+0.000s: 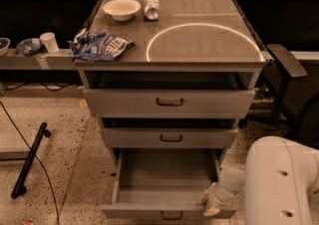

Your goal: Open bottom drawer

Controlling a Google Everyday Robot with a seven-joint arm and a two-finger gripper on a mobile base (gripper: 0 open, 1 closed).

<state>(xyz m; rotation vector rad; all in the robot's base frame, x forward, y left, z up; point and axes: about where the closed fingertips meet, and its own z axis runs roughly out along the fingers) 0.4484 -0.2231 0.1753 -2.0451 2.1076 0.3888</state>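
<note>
The bottom drawer [167, 181] of the grey cabinet stands pulled far out, and its bare inside shows. Its narrow front [149, 212] with the small dark loop handle [171, 215] is at the lower edge of the view. My gripper [213, 203] is at the right front corner of this drawer, against its front edge, on the end of my white arm [279, 184]. The mid-sized middle drawer [169, 138] and the tall top drawer [169, 102] are each out a little.
On the cabinet top [199, 45] lie a white bowl [121, 8], a can on its side [151, 7] and a blue snack bag [99, 46]. A dark chair [286, 64] stands to the right. A black pole [30, 159] and cable lie on the floor at left.
</note>
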